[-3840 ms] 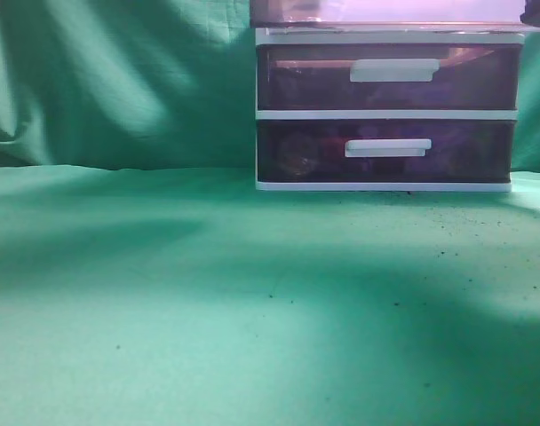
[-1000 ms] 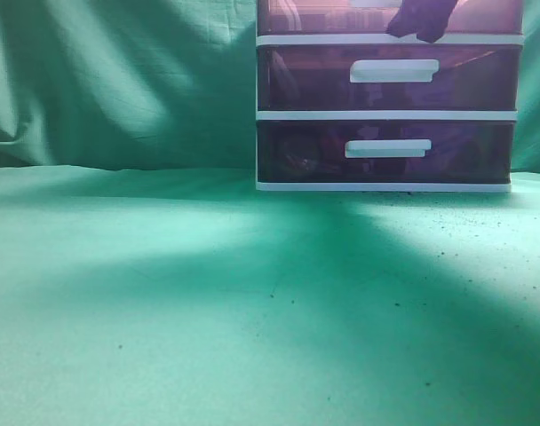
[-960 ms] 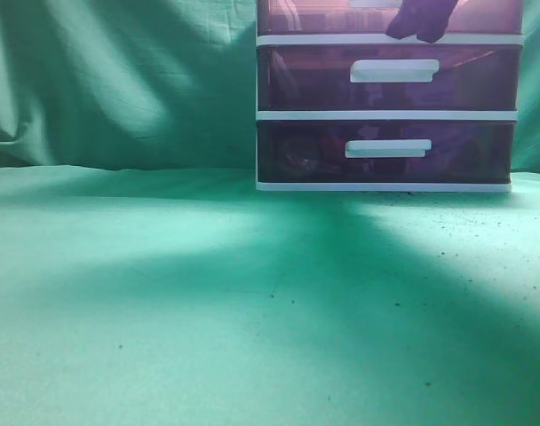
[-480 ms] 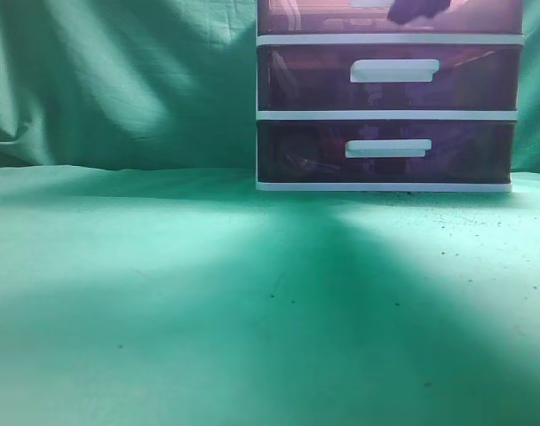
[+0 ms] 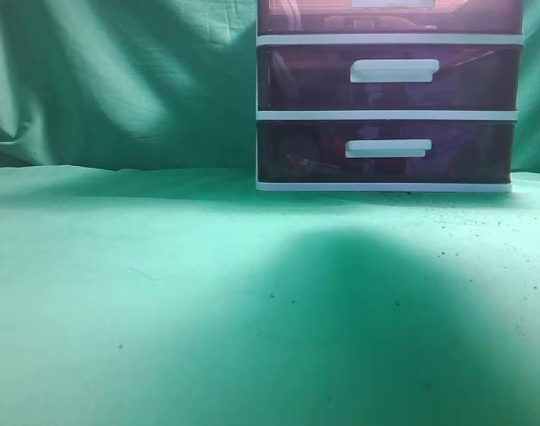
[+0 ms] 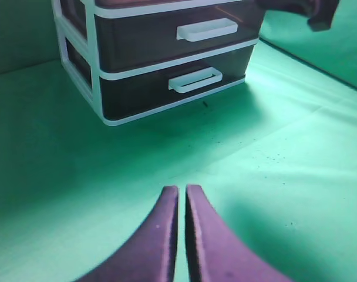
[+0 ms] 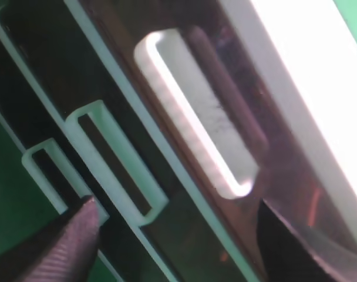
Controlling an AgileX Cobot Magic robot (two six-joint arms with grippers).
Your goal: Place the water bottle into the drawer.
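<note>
The white-framed drawer unit (image 5: 385, 114) stands at the back right of the green table. Its top drawer (image 5: 297, 16) is pushed in, and only its lower part shows at the frame's top edge. The top drawer's white handle (image 7: 196, 111) shows near the middle of the right wrist view. My right gripper (image 7: 175, 235) is open and empty just in front of the drawer fronts. It also shows in the left wrist view (image 6: 319, 13). My left gripper (image 6: 182, 191) is shut and empty above the cloth, well short of the unit. The water bottle is not visible in any view.
The two lower drawers (image 5: 288, 80) (image 5: 288, 153) are shut, with white handles (image 5: 394, 70) (image 5: 387, 148). Green cloth (image 5: 163, 293) covers the table and hangs as a backdrop (image 5: 119, 80). A broad shadow lies on the cloth in front of the unit.
The top drawer, pulled out earlier, is now pushed in. My right gripper, in front of the top drawer a second ago, has risen out of the exterior view.
</note>
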